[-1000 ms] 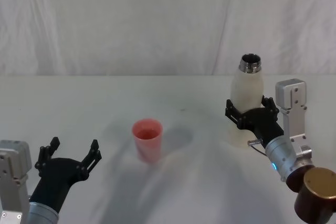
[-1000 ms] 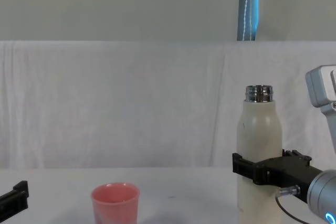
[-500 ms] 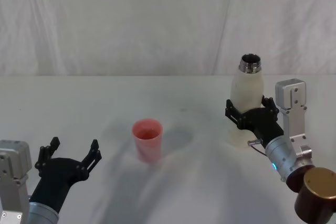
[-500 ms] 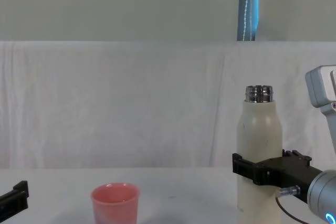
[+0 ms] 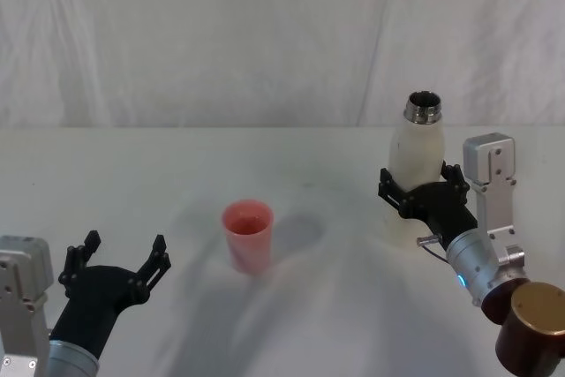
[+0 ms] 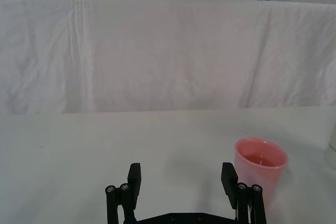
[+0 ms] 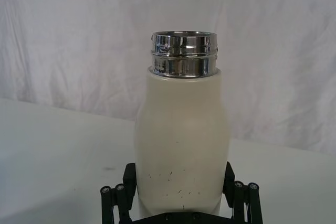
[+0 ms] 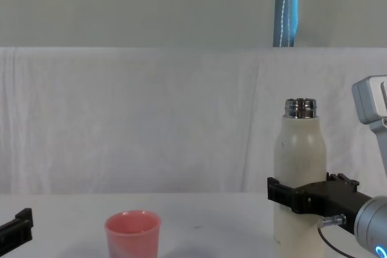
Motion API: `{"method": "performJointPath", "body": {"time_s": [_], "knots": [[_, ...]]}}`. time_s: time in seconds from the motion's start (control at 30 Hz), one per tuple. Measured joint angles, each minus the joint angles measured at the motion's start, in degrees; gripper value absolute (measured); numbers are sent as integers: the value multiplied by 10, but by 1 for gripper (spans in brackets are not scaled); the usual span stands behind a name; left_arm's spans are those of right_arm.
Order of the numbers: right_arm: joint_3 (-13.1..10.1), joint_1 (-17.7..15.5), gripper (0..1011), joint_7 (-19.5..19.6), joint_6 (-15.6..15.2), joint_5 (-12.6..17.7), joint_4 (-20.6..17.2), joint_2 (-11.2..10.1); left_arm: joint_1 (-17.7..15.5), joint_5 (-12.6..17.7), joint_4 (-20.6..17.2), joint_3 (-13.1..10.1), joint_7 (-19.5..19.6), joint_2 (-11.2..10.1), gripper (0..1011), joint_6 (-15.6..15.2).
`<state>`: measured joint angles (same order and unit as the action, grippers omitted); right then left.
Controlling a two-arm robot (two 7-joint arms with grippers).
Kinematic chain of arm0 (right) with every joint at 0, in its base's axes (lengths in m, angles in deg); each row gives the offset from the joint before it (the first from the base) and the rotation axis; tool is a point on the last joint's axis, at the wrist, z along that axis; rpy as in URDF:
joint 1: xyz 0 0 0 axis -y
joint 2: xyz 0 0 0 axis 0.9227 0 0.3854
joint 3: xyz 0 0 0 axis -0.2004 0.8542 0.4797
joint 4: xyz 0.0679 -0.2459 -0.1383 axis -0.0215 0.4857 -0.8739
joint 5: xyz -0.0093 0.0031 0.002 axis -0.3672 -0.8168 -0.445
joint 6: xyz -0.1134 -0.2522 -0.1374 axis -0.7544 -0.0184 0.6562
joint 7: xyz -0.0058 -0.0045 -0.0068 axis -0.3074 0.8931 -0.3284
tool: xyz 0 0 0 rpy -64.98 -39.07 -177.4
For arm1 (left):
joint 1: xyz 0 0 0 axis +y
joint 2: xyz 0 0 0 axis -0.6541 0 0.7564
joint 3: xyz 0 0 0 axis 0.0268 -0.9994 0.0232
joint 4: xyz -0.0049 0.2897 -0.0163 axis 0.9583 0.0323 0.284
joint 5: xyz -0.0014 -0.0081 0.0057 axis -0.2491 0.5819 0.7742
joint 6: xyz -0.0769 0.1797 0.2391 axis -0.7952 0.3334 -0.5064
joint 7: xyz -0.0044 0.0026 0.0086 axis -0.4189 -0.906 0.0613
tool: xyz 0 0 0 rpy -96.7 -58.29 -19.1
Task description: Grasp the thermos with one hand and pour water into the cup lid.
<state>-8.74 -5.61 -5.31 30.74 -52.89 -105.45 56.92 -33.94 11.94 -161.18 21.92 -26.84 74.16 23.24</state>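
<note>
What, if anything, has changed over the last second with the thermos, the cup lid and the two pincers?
Hardly anything. In the chest view the thermos, gripped low on its body by the right pincer, sits at the same height as before; it is upright as before. The cup lid has not moved, and the left pincer has stayed open and parked at the near left of the table.

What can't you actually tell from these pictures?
- Whether the thermos holds water: head view, its dark steel mouth shows nothing inside.
- The thermos base: chest and right wrist views, cut off by the bottom edge.
- How firmly the right gripper clamps the thermos: the body hides the contact.
- Whether the cup lid has liquid: its pink inside gives no clear sign.
</note>
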Motion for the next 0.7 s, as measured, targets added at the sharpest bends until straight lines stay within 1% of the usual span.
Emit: {"method": "performJointPath", "body": {"time_s": [0.43, 0.7], "knots": [[0, 0, 1000, 0, 0, 1, -1, 0, 0, 0, 0, 0, 0, 0, 1001, 0], [-2, -12, 1000, -5, -5, 7, -16, -2, 0, 0, 0, 0, 0, 0, 1001, 0]]}}
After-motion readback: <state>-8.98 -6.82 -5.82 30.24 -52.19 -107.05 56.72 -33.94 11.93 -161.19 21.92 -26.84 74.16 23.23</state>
